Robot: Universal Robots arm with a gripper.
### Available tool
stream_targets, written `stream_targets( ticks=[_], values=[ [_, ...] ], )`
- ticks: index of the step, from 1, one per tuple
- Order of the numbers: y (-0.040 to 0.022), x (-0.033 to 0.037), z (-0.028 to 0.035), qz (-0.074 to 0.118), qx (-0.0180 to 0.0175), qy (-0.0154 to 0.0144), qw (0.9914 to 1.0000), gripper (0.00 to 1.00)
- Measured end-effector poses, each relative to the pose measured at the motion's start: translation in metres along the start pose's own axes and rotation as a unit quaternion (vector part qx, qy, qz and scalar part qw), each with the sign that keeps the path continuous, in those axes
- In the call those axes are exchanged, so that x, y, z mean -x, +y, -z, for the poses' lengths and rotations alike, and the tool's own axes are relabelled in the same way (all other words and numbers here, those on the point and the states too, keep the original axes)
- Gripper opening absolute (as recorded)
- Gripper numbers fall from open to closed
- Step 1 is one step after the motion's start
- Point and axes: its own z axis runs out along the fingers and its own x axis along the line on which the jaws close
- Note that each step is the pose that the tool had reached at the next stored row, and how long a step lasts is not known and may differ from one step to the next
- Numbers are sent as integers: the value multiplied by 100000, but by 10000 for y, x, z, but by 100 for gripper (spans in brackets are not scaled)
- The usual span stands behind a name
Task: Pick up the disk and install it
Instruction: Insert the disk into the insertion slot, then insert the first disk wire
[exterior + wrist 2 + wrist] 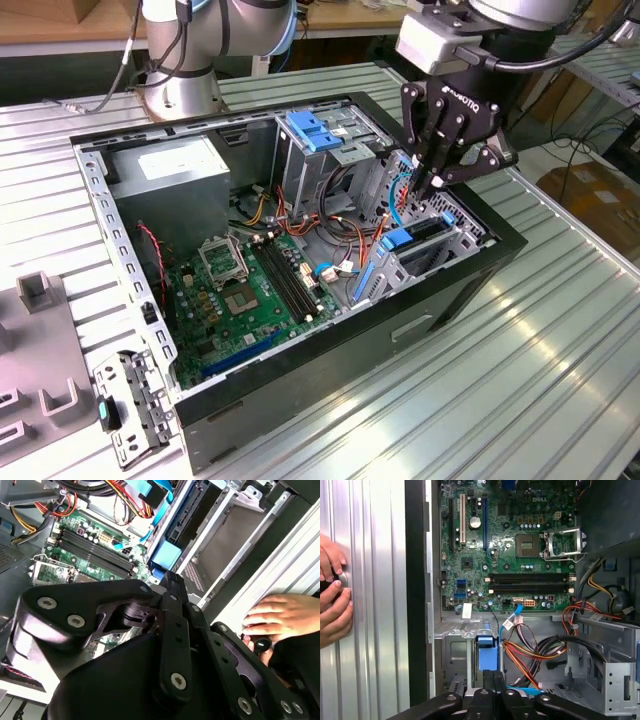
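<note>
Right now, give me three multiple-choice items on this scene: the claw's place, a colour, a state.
1. The claw hangs over:
A) the power supply
B) the drive cage
C) the bare table

2. The disk's end tab is:
A) red
B) yellow
C) blue

3. The case is:
A) open, board showing
B) closed, panel on
C) flipped, open side down

Answers:
1 B: in the exterior view the claw points down at the cage, at that view's right end of the case.
2 C: in the first wrist view a blue tab sits just ahead of the claw.
3 A: the green board lies exposed in the exterior view.
</note>
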Motion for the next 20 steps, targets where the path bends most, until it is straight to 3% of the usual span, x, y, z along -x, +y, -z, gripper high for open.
stream_targets(
  ticks=[1,4,20],
  values=[
    [0,1,-42,3,0,-5,100000,11],
    [-1,3,-93,3,2,5,100000,11],
    [-2,3,-104,-2,0,0,100000,11]
  ],
)
